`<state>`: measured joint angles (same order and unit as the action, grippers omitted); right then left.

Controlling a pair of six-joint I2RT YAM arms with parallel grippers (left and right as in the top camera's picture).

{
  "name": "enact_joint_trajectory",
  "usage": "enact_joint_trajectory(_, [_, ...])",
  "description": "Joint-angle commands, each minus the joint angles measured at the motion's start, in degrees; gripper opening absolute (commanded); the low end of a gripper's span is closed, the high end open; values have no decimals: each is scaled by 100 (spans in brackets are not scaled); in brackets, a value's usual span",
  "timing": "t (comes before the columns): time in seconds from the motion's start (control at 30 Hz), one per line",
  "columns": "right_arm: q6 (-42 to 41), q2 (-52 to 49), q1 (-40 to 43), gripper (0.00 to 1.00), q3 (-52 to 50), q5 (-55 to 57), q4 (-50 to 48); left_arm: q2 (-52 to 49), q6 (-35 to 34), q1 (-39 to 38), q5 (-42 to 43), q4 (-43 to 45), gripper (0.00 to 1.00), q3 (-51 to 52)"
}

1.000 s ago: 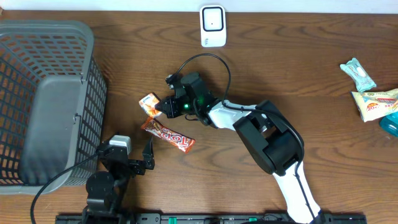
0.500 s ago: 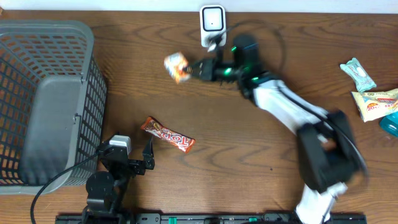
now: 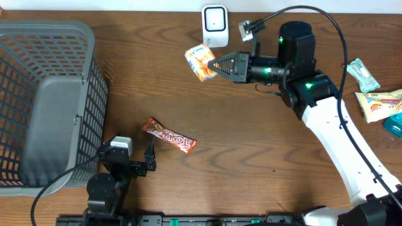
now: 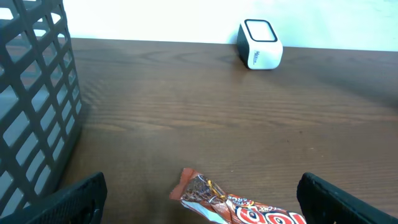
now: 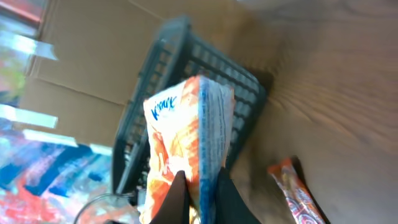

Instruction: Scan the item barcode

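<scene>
R fingers are pinching shut on one end of the snack packet, holding it up off the desk, just beside and a bit in front of the white scanner. In the wrist view the packet is standing edge-on betw. the two fingers, orange/white face to one side, printed back to the other. Barcode isn't legible from here. L fingers are sitting wide apart w/ nothing in them, well above the desk. A choc bar is lying just ahead of them, w/ the basket off to their left.

Handling, as I'm judging it: packet is looking light, thin foil/plastic, soft & crinkly, prob. slippery, so it's likely flopping over if held by a corner only. Best hold is on the sealed end seam, clear of the printed panel, so the fingers aren't covering the code. Squeezing the middle is risking crushed contents.
</scene>
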<state>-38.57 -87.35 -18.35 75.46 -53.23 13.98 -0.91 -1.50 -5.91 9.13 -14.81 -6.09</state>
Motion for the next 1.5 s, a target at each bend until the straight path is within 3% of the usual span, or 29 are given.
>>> enact_joint_trajectory(0.0, [588, 87, 122, 1, -15, 166, 358, 31, -9, -28, 74, -52, 98, 127])
enact_joint_trajectory(0.27, [968, 87, 417, 1, -15, 177, 1034, 31, -9, -28, 76, -52, 98, 127])
enact_joint_trajectory(0.43, [1257, 87, 1091, 1, -15, 197, 2031, 31, -9, -28, 74, -52, 98, 127])
enact_joint_trajectory(0.77, [2686, 87, 1419, 1, -192, -393, 3845, 31, -9, -28, 74, -52, 98, 127])
enact_joint_trajectory(0.97, [3097, 87, 1440, 1, -1121, -1432, 3569, 31, -9, -28, 74, -52, 98, 127])
enact_joint_trajectory(1.2, [3064, 87, 1440, 1, -2387, -2879, 2022, 31, -9, -28, 74, -52, 98, 127])
enact_joint_trajectory(1.3, [2815, 87, 1499, 1, -2828, -2944, 1381, 31, -9, -28, 74, -52, 98, 127])
enact_joint_trajectory(1.47, [2837, 87, 1617, 1, -2983, -3104, 1320, 31, -9, -28, 74, -52, 98, 127])
